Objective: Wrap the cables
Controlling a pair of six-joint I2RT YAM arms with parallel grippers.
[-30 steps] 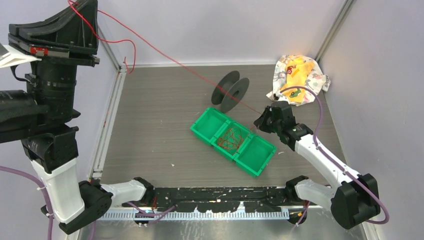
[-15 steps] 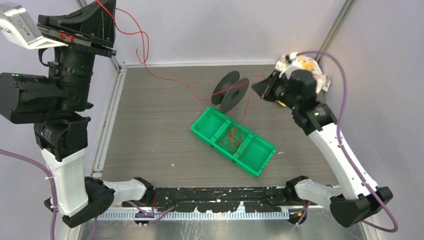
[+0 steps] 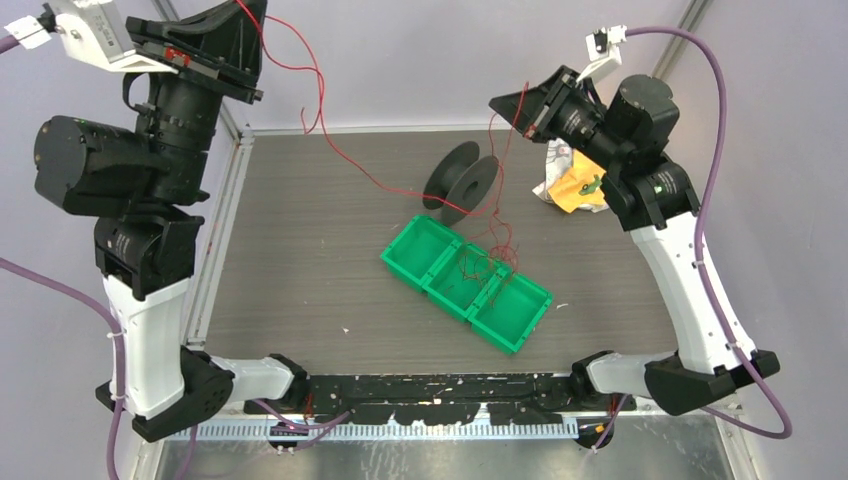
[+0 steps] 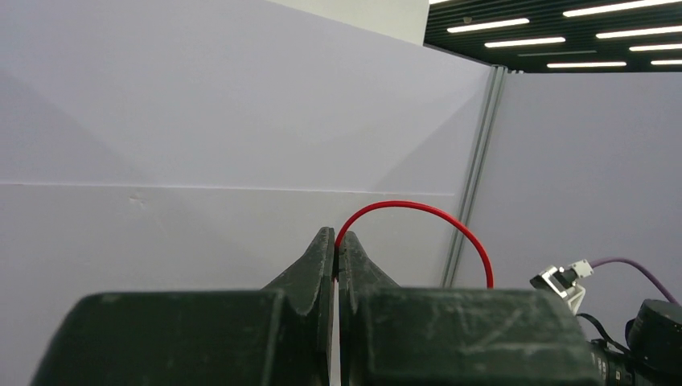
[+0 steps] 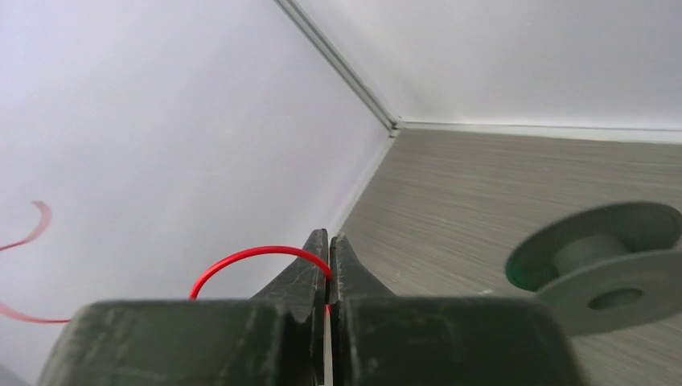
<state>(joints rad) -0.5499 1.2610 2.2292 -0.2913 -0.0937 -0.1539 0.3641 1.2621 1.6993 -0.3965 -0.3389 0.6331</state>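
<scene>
A thin red cable (image 3: 372,180) runs from my left gripper (image 3: 247,8), raised high at the top left, down across the table to the black spool (image 3: 461,181). My left gripper (image 4: 335,237) is shut on the red cable (image 4: 418,208), which arcs to the right of its tips. My right gripper (image 3: 506,105), raised above the spool, is shut on the red cable (image 5: 241,259); a tangle of cable (image 3: 497,255) hangs from it over the green tray (image 3: 412,249). The spool (image 5: 611,265) also shows in the right wrist view.
The green three-compartment tray lies mid-table, just in front of the spool. A crumpled white and yellow wrapper (image 3: 571,188) lies at the back right under the right arm. Pale walls enclose the table's back and sides.
Only the right arm has risen. The right gripper lifted up and back from beside the tray, pulling the cable tangle out of the tray's middle compartment. The once taut cable now hangs slack.
</scene>
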